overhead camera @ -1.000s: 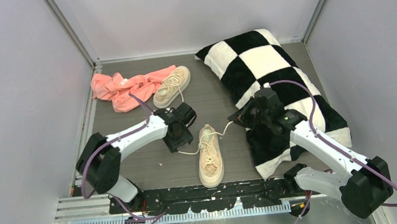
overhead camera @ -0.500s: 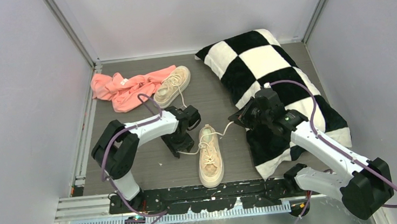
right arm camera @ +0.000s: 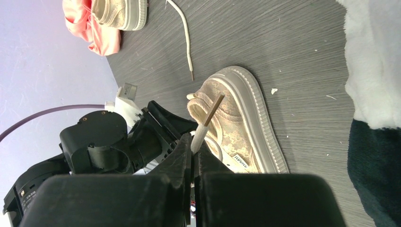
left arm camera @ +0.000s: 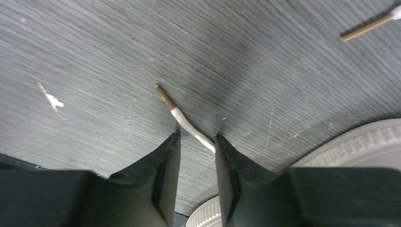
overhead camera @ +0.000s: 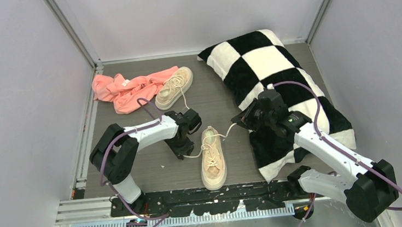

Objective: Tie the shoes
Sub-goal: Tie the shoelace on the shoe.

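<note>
Straddling the left lace [left arm camera: 188, 126] with my left gripper [left arm camera: 197, 142], I'm closing the jaws, the lace lying on the table [left arm camera: 94, 56] between them. My right gripper [right arm camera: 192, 142] is pinching the right lace [right arm camera: 204, 124] shut tight beside the near shoe [overhead camera: 212, 159] — the far shoe [overhead camera: 174, 87] is lying by the cloth [overhead camera: 125, 90].

The widest bare stretch of table [overhead camera: 216, 87] lies between the far shoe [overhead camera: 174, 87] and the checkered pillow [overhead camera: 278, 84], open up to the back wall. The pink cloth [overhead camera: 122, 90] fills the far-left corner, touching the far shoe. The near shoe [overhead camera: 212, 157] sits mid-table. The left gripper [overhead camera: 181, 146] crowds its left side, and a slack lace [overhead camera: 228, 130] running to the right gripper [overhead camera: 241, 120] bars the narrow gap toward the pillow. The far shoe's loose lace [right arm camera: 185, 35] trails across the boards toward the near shoe.
</note>
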You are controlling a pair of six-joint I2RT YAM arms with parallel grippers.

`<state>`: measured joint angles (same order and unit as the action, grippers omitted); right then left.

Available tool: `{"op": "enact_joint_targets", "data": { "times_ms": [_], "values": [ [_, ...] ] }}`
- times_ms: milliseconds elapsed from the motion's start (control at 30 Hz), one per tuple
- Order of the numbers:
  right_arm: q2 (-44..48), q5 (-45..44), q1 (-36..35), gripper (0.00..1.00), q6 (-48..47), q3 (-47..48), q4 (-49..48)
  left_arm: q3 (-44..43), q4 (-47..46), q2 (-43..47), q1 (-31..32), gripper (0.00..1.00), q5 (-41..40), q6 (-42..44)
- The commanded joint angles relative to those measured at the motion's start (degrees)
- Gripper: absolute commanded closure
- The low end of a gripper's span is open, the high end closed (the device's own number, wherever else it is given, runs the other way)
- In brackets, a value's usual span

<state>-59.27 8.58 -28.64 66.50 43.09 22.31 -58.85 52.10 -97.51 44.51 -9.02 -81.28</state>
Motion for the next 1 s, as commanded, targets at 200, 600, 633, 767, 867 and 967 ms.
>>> {"op": "enact_joint_targets", "data": {
  "times_ms": [200, 600, 633, 767, 867, 967],
  "values": [
    [1.1, -1.6, 0.1, 0.99, -1.4, 1.9, -0.9, 9.8, -15.2, 1.0, -1.6, 1.00, -2.7, -1.0],
    [2.3, -12.1, 0.4, 0.99, -12.5, 12.4, 6.6, 8.5, -12.2, 33.8, -5.9, 1.00, -20.2, 18.0],
    [2.2, -12.3, 0.4, 0.99, -12.9, 12.7, 6.9, 9.1, -12.9, 34.9, -7.1, 1.00, -19.3, 18.6],
    [3.7, -15.2, 0.4, 0.99, -13.3, 12.2, 9.3, 9.3, -11.3, 36.3, -8.4, 0.99, -16.8, 20.3],
    [7.9, -19.8, 0.4, 1.00, -13.3, 10.3, 12.4, 10.3, -12.9, 37.1, -8.4, 1.00, -13.4, 22.6],
    [11.2, -23.4, 0.5, 0.99, -13.4, 8.7, 15.1, 11.7, -15.6, 37.9, -8.4, 0.99, -9.9, 25.0]
  ]
}}
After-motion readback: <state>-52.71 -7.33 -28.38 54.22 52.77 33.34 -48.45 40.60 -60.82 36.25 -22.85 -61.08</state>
